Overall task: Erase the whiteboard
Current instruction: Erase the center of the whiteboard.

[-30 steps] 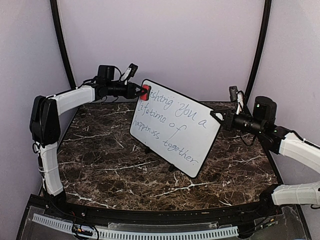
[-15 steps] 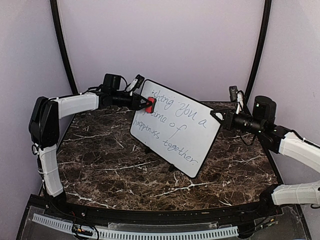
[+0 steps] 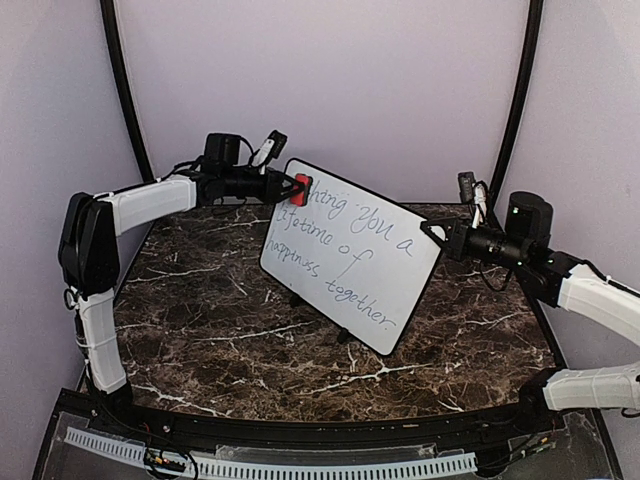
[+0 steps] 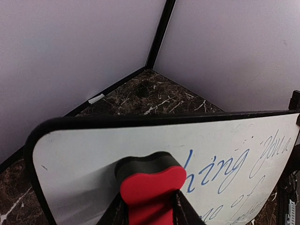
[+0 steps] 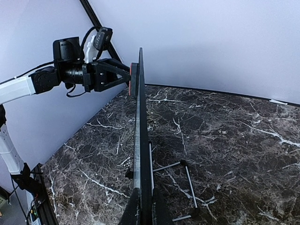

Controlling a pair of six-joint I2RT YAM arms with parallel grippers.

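The whiteboard (image 3: 350,260) leans tilted on a wire stand (image 5: 187,176), which lies on the table (image 3: 200,320) behind it. The left gripper (image 3: 293,187) has the eraser (image 4: 152,185) between its fingers. Just ahead of these fingers, the eraser touches the board near its upper left corner. The right gripper (image 3: 430,233) pinches the board's right edge between its fingers.

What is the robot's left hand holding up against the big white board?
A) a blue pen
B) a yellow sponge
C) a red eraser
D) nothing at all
C: the left hand grips a red eraser and presses it on the whiteboard near its top corner, beside the blue writing.
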